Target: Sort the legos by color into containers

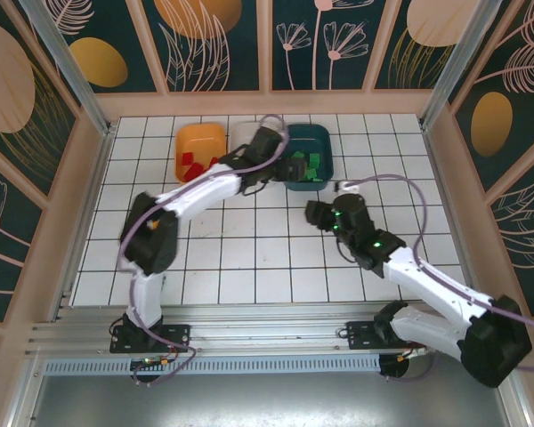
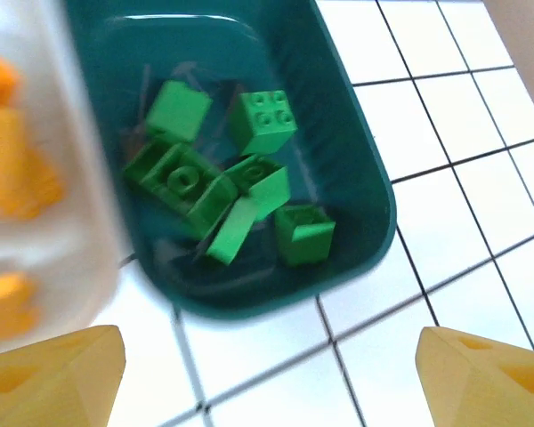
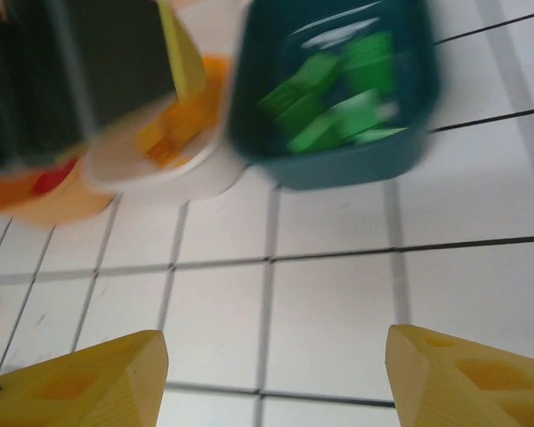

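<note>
In the dark teal rounded plastic tray (image 2: 374, 231) lay a loose heap of small green plastic bricks (image 2: 222, 187), several tipped on edge, studs showing on a few. Just beside that tray, on its left, the white plastic tray (image 2: 89, 231) held yellow-orange bricks (image 2: 9, 169). Beyond it, the orange plastic tray (image 1: 200, 138) held red bricks (image 1: 194, 165).

The left hand (image 2: 267, 378) hovered at the teal tray's near edge, fingers spread, nothing between them. The right hand (image 3: 271, 374) hung further back from the tray over the white tiled desk (image 3: 329, 302), likewise spread and empty.

The bricks were judged light, rigid and slick-sided. They looked best pinched across two flat opposite walls, not over the studs; a corner grip would likely let one skid out.

The right wrist view was blurred, so brick counts were uncertain. From above, the left arm (image 1: 205, 191) covered most of the white tray.
</note>
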You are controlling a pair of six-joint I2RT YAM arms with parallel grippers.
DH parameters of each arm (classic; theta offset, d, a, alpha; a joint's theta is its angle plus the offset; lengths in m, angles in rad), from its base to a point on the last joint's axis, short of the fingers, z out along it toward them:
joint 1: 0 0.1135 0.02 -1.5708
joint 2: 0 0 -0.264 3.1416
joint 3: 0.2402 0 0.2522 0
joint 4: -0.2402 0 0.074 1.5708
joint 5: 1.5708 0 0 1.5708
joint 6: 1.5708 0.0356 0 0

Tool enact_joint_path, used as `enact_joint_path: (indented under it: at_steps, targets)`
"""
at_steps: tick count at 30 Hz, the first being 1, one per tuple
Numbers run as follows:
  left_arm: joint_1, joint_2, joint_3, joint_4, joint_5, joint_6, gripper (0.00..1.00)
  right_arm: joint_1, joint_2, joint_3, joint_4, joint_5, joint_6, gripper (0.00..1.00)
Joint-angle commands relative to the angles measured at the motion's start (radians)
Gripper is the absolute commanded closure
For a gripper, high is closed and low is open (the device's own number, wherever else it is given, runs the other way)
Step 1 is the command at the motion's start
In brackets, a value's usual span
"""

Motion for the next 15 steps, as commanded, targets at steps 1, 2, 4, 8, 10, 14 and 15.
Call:
enact_joint_path:
  at_steps: [1,2,4,8,10,14,15]
  targets:
    - [0.154,-0.269,-0.242,0.119,-0.005,-0.149,0.16,0.144,0.137,0.065,0.133,-0.002,-0.071,0.32]
    - [0.204,-0.337,-0.313,0.122,0.014,-0.184,0.16,0.186,0.192,0.085,0.161,-0.013,-0.094,0.31]
    - [0.333,-0.477,-0.456,0.088,0.041,-0.244,0.16,0.288,0.336,0.164,0.198,-0.034,-0.159,0.28]
    - [0.597,-0.645,-0.623,-0.079,0.097,-0.28,0.17,0.44,0.613,0.389,0.201,-0.098,-0.258,0.23]
    - [0.69,-0.707,-0.705,-0.14,0.134,-0.271,0.18,0.497,0.738,0.51,0.2,-0.16,-0.297,0.2]
    - [0.81,-0.75,-0.741,-0.217,0.154,-0.236,0.18,0.566,0.921,0.699,0.206,-0.28,-0.377,0.13]
    - [0.843,-0.748,-0.741,-0.22,0.178,-0.232,0.18,0.579,0.966,0.748,0.205,-0.304,-0.4,0.12]
